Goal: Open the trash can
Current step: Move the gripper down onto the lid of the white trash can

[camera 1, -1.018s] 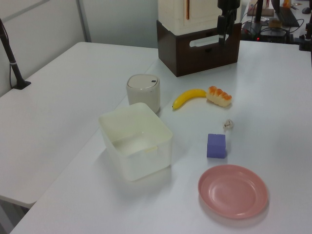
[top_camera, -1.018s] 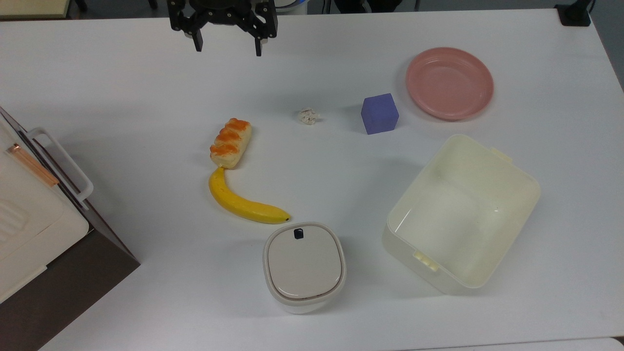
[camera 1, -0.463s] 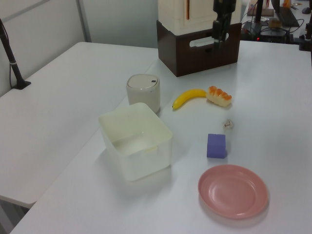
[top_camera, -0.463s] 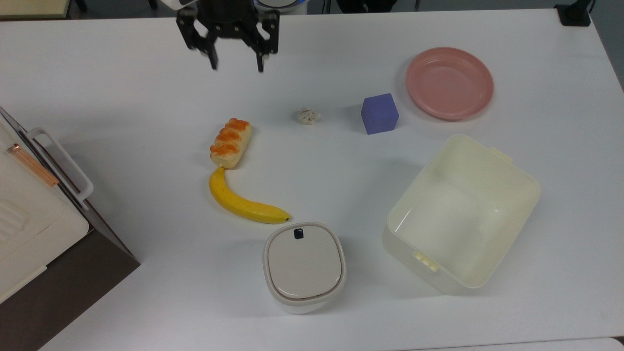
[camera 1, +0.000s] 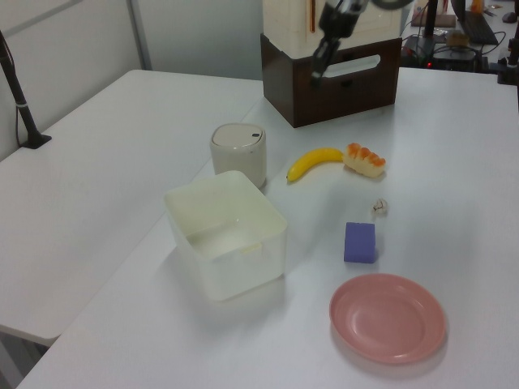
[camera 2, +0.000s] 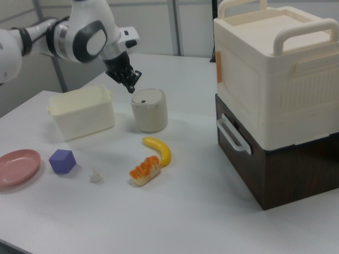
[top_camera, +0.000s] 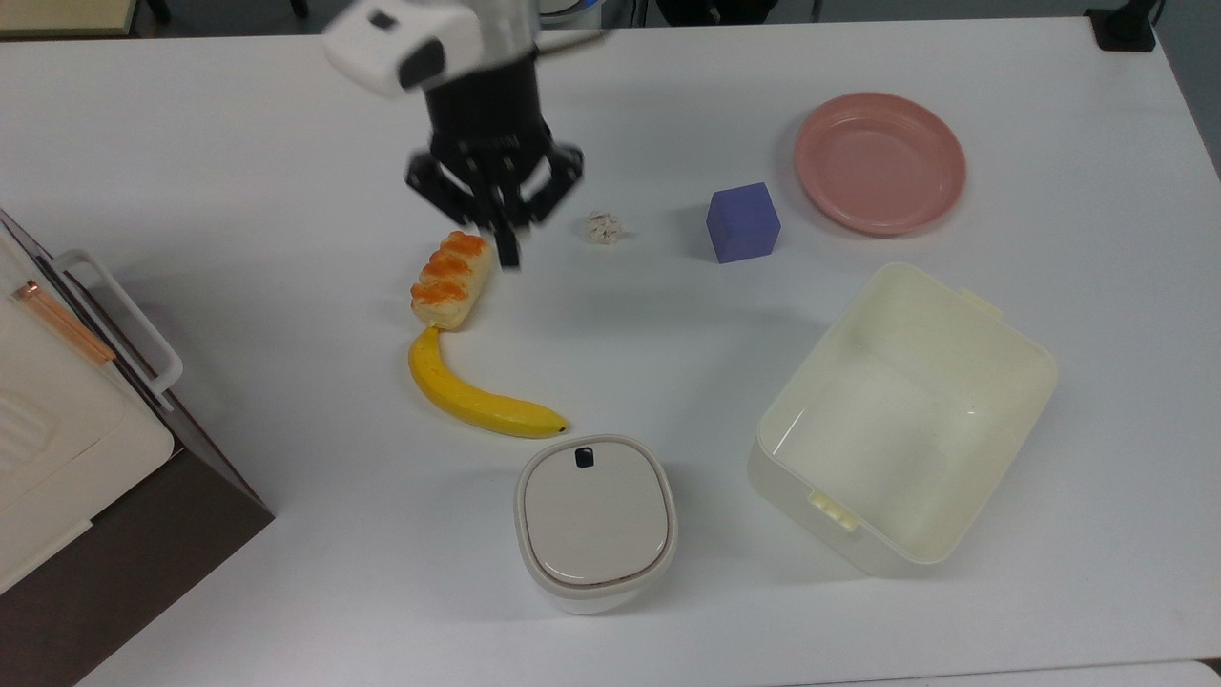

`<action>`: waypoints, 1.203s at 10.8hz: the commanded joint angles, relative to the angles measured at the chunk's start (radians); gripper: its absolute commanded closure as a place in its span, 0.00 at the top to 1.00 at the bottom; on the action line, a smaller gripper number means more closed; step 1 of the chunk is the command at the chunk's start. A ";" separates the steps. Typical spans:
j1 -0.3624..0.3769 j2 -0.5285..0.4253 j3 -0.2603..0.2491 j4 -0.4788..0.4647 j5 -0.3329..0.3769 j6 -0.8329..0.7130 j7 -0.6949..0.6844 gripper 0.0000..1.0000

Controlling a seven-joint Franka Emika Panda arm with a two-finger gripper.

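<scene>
The trash can (top_camera: 596, 520) is a small off-white rounded-square bin near the table's front edge in the top view. Its beige-grey lid lies flat and shut, with a dark button (top_camera: 584, 457) at the edge nearest the banana. It stands beside the cream tub in the left view (camera 1: 238, 150) and the right view (camera 2: 149, 110). My gripper (top_camera: 508, 250) hangs above the table next to the bread, well short of the trash can, fingers drawn together and holding nothing. In the right view the gripper (camera 2: 131, 87) sits just above and to the left of the lid.
A banana (top_camera: 477, 396) and a bread roll (top_camera: 452, 279) lie between gripper and trash can. A crumpled scrap (top_camera: 603, 227), purple cube (top_camera: 742, 221) and pink plate (top_camera: 879, 162) sit at the top view's right. A cream tub (top_camera: 911, 272) stands beside the trash can; a stacked cabinet (top_camera: 57, 429) fills the top view's left.
The gripper has come from the table's far edge toward the middle, down beside the bread roll, turning as it went. Its fingers have drawn together. The trash can's lid stays shut.
</scene>
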 commanded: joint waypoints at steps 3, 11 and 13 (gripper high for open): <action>0.036 0.221 -0.011 0.098 0.004 0.349 0.073 0.00; 0.099 0.361 -0.014 0.135 -0.013 0.485 0.136 0.00; 0.100 0.374 -0.018 0.143 -0.016 0.485 0.141 0.00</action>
